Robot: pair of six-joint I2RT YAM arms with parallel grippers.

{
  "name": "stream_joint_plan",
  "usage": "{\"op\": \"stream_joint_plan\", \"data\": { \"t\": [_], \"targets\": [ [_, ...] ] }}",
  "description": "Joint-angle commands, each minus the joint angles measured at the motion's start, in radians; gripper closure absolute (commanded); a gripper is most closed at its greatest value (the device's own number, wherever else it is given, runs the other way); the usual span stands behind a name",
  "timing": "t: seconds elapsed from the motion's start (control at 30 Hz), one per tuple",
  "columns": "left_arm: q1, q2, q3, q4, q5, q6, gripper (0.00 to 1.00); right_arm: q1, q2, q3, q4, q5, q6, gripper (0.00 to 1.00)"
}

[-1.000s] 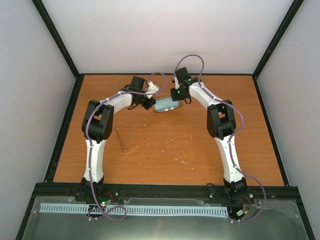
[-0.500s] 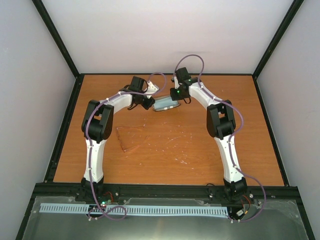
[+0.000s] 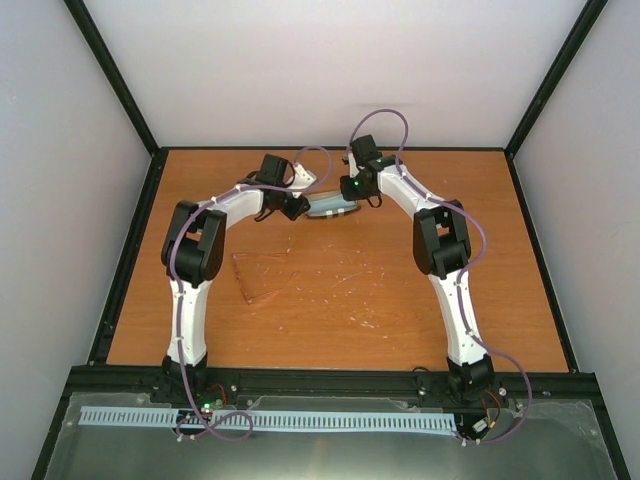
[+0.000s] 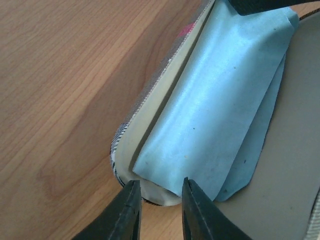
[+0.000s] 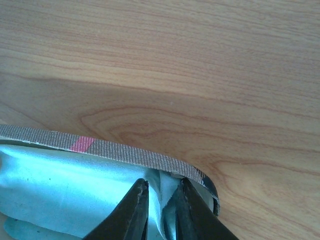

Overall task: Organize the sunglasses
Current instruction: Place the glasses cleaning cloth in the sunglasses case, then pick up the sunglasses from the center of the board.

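The sunglasses point(image 3: 262, 278) lie faint on the wood, left of centre, untouched by either arm. At the back stands the striped case point(image 3: 335, 207), lid open, with the light blue cloth point(image 4: 220, 110) lying inside it. My left gripper point(image 3: 300, 207) is at the case's left end. In the left wrist view this gripper point(image 4: 159, 192) is slightly open, with the cream rim of the case point(image 4: 150, 125) just beyond its tips. My right gripper point(image 3: 352, 198) is at the right end. In the right wrist view it point(image 5: 162, 197) is slightly open under the case's rim point(image 5: 130, 154), a fold of the cloth point(image 5: 65, 185) between its fingers.
A black frame point(image 3: 130, 260) edges the wooden table point(image 3: 400, 300), with white walls close behind and on both sides. Both arms arch inward over the table's back half.
The case with the cloth has shifted a little toward the far edge. Both grippers remain at its ends. The sunglasses have not moved.
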Motion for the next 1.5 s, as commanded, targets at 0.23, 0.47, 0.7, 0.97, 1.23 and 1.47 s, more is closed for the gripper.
{"op": "stream_joint_plan", "data": {
  "t": [0.23, 0.47, 0.7, 0.97, 1.23, 1.47],
  "targets": [
    [0.013, -0.088, -0.030, 0.043, -0.035, -0.022, 0.59, 0.001, -0.059, -0.044, 0.031, 0.047, -0.003, 0.71],
    [0.013, -0.124, -0.053, 0.060, -0.041, -0.047, 0.45, 0.000, -0.160, -0.173, 0.076, 0.098, 0.004, 0.56],
    [0.013, -0.178, -0.083, 0.051, -0.051, -0.038, 0.40, 0.000, -0.254, -0.263, 0.112, 0.152, 0.015, 0.50],
    [0.054, -0.316, -0.157, -0.185, 0.019, 0.133, 0.40, 0.010, -0.359, -0.293, 0.090, 0.081, -0.006, 0.48],
    [0.289, -0.600, -0.471, -0.270, 0.054, 0.461, 0.40, 0.188, -0.424, -0.412, 0.039, -0.041, -0.093, 0.50],
    [0.369, -0.912, -0.750, -0.366, 0.113, 1.353, 0.42, 0.224, -0.486, -0.583, 0.136, -0.061, -0.024, 0.50]
  ]
}}
